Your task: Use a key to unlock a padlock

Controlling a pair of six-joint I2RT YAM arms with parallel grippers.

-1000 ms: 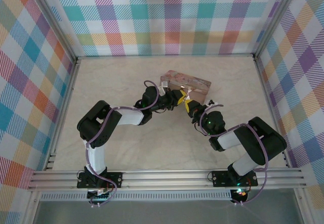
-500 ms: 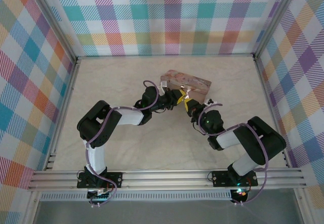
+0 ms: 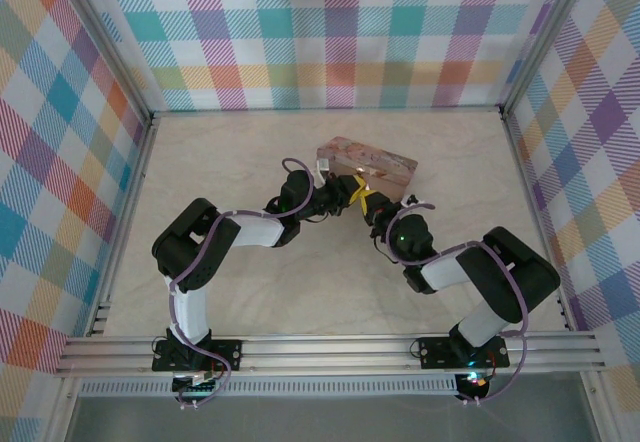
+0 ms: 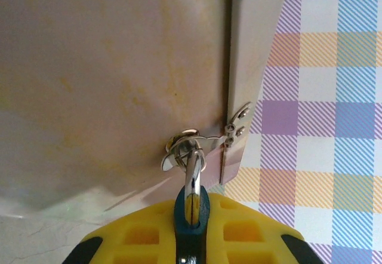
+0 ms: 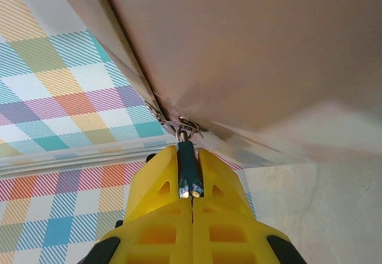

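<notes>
Our left jaws clamp the padlock (image 4: 191,207), low centre, hanging from a hasp (image 4: 188,147). Our right jaws look pressed together.

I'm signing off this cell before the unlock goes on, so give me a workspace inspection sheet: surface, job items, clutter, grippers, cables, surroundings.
Surface: pale marbled table, carrying the pink tin.
Job's things: padlock hangs by its shackle from the pink tin's hasp; key not made out.
Clutter: nothing seen.
Grippers: left gripper shut on the padlock's blue body; right gripper shut, tips at the padlock's end.
Cables: purple cables run along both arms.
Surroundings: plaid walls, aluminium rail at the near edge.
</notes>
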